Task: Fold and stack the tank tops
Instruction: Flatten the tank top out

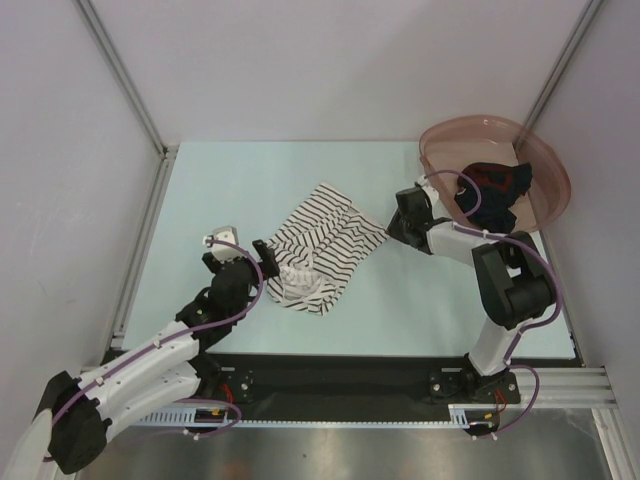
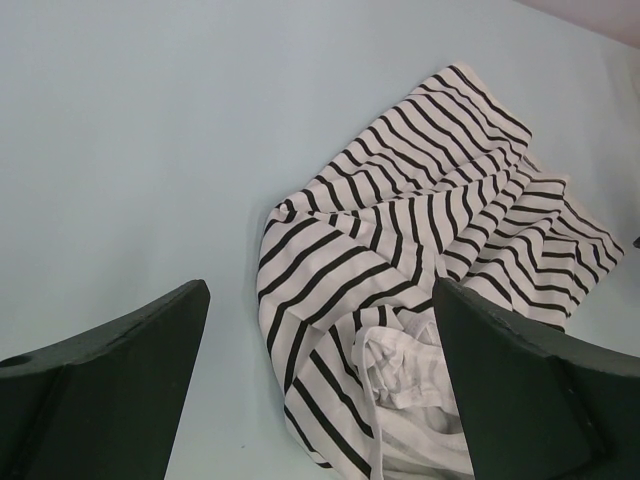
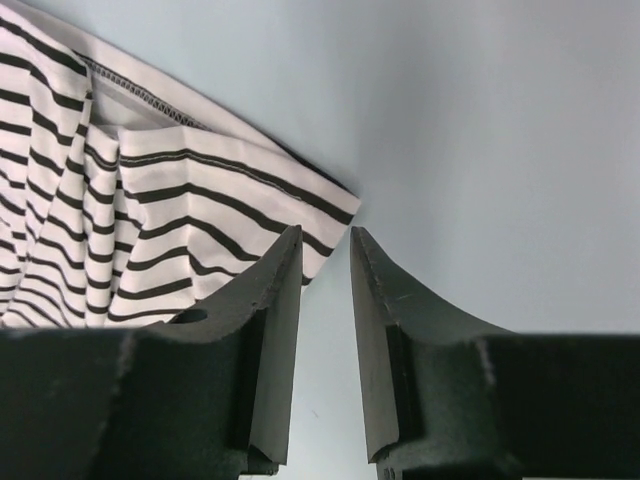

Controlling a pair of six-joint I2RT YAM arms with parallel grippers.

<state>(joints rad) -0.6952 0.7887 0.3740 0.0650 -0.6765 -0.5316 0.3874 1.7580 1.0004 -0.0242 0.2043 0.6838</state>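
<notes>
The white tank top with thin black stripes (image 1: 322,250) lies crumpled in the middle of the pale table. My left gripper (image 1: 268,262) sits at its near-left end, wide open, and the left wrist view shows the bunched cloth (image 2: 420,230) between and beyond its fingers (image 2: 120,370). My right gripper (image 1: 392,228) is at the top's right corner. In the right wrist view its jaws stand open by a narrow gap (image 3: 326,235) with the striped corner (image 3: 150,200) showing between and just beyond the fingertips. The dark navy and red tank top (image 1: 495,190) lies in the pink basin.
The pink translucent basin (image 1: 545,160) stands tilted at the back right corner, close behind the right arm. Pale walls and aluminium posts (image 1: 120,70) enclose the table (image 1: 250,180). A black base strip runs along the near edge.
</notes>
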